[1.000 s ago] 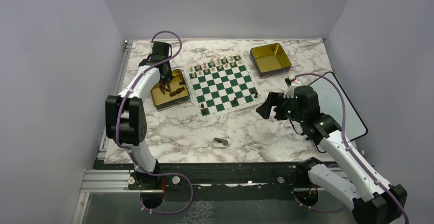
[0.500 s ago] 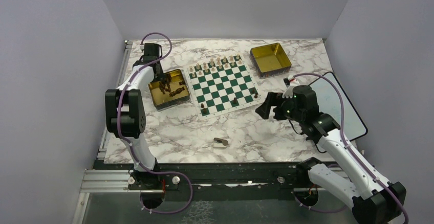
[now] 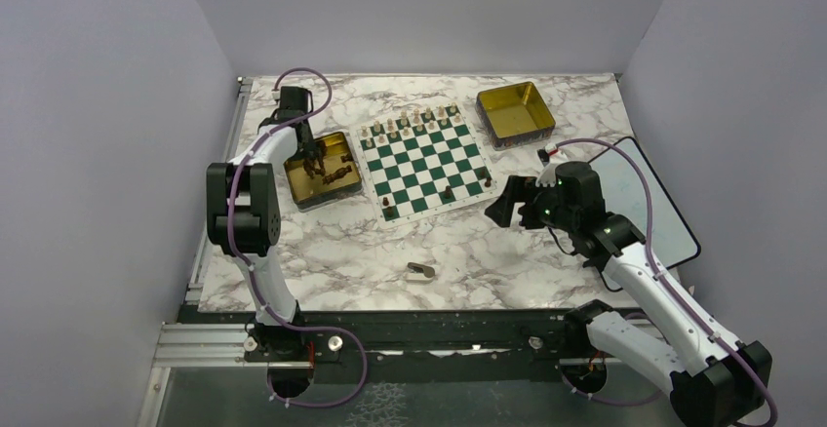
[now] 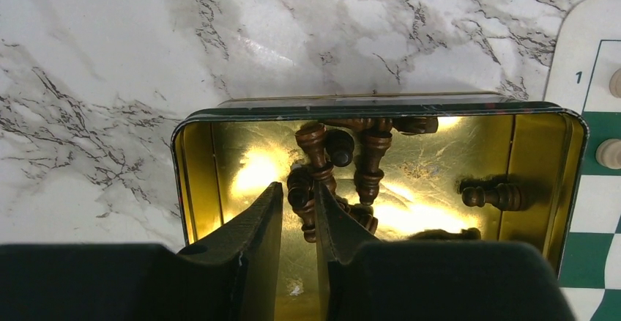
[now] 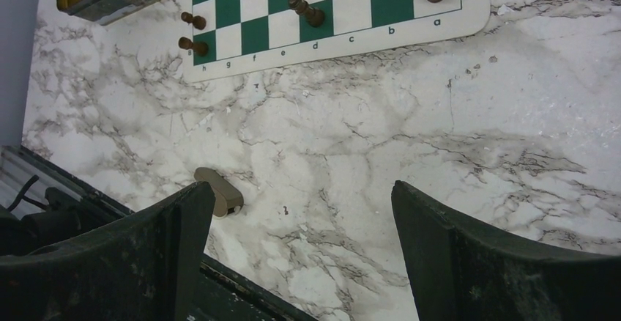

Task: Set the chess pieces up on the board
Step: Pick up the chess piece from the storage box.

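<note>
1. Marble tabletop [image 3: 332, 242] fills the top view, with the board [image 3: 421, 166] at its centre and a gold tin [image 3: 304, 193] just beside the board's left edge.
2. The left gripper [image 4: 297, 193] hangs inside that tin. Its jaws are nearly together and about to close on 1 dark piece [image 4: 300, 202] at centre frame of the left wrist view.
3. Risk 1: other chess pieces [image 4: 370, 163] lie heaped against that one, just above and right of it. A lift could drag a neighbour out or twist the piece askew.
4. Risk 2: the coming grip looks low and off-axis, so the piece may reach its square tilted and topple.
5. The right gripper [image 5: 302, 189] is spread wide with nothing in it, over bare marble near the board's lower right corner in the top view. In the right wrist view, 4 dark pieces [image 5: 307, 12] sit on the board's edge rows at the top of the frame, well apart from this gripper.
</note>
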Controlling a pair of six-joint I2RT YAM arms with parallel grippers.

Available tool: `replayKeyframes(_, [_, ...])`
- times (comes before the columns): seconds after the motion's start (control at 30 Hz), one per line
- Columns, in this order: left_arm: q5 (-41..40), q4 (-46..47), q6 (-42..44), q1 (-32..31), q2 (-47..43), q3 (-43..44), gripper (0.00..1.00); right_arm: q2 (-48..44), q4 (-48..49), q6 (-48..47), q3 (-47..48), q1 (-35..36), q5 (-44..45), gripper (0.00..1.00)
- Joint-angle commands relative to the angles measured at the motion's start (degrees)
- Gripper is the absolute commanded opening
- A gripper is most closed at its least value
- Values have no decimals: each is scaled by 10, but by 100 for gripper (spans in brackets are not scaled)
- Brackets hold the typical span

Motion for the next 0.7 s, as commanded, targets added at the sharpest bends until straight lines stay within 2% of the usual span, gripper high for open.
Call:
replayKeyframes(0.0, [6,17,-2,2,13,-9,22,1,16,-7,1,-2,-13,96])
replayKeyframes(0.53, [4,17,2,2,26,-9,21,0,18,-8,-4,-2,-8,96])
replayKeyframes(0.67, [8,16,5,2,27,-7,17,0,18,-8,-4,-2,-4,96])
